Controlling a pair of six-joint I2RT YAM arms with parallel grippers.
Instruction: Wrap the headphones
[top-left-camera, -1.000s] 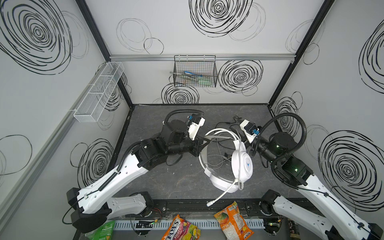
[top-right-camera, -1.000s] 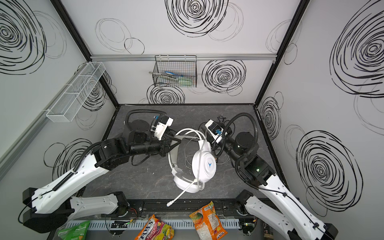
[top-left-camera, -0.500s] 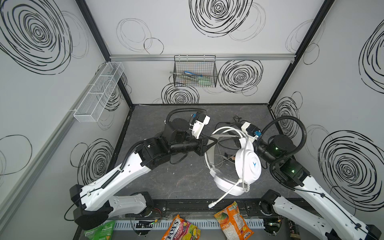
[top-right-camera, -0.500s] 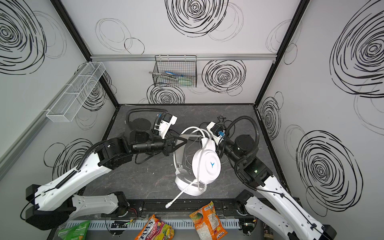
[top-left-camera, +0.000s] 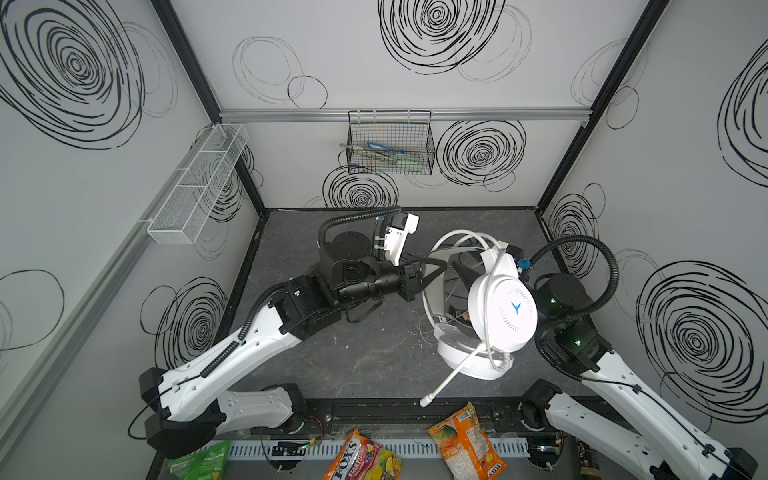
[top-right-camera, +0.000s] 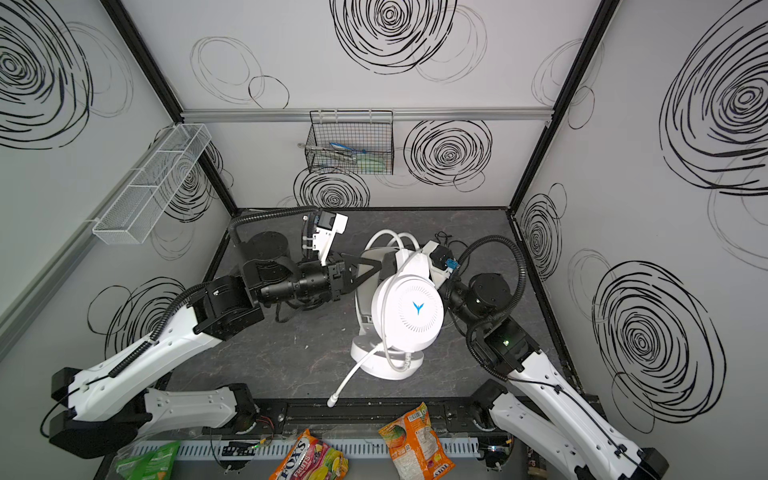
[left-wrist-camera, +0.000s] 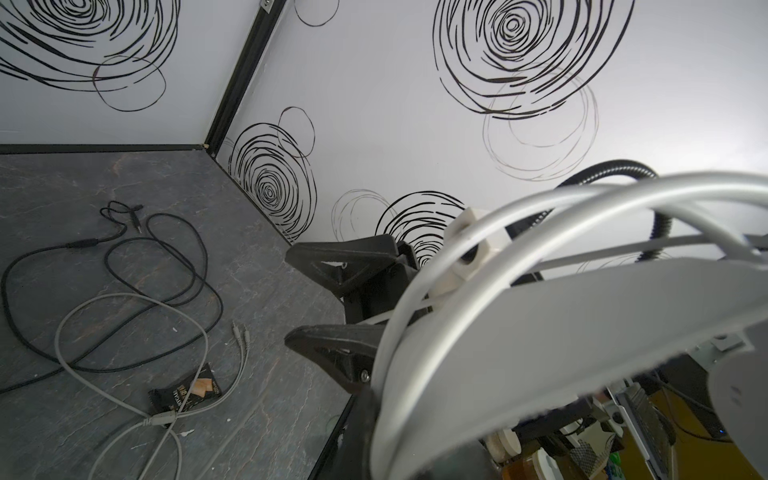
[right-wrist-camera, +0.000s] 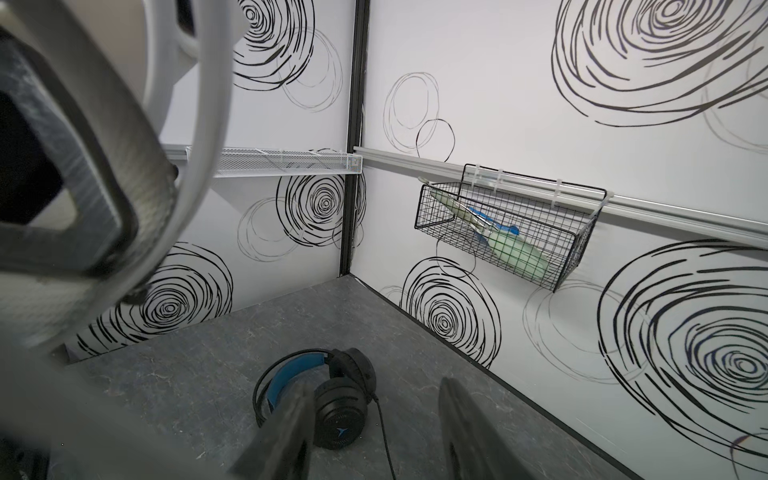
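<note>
Two headsets are here, yet both top views show only the white headset (top-left-camera: 503, 316), held up over the tabletop (top-left-camera: 365, 357) right of centre, my left claw (top-left-camera: 440, 266) clenched on its headband. Only my right wrist view finds the black headset (right-wrist-camera: 332, 399), flat on the tabletop, seen between my right claw's (right-wrist-camera: 372, 390) spread, empty fingers. My left wrist view alone shows a black cable (left-wrist-camera: 174, 266) and a pale cable (left-wrist-camera: 124, 399) lying loose.
</note>
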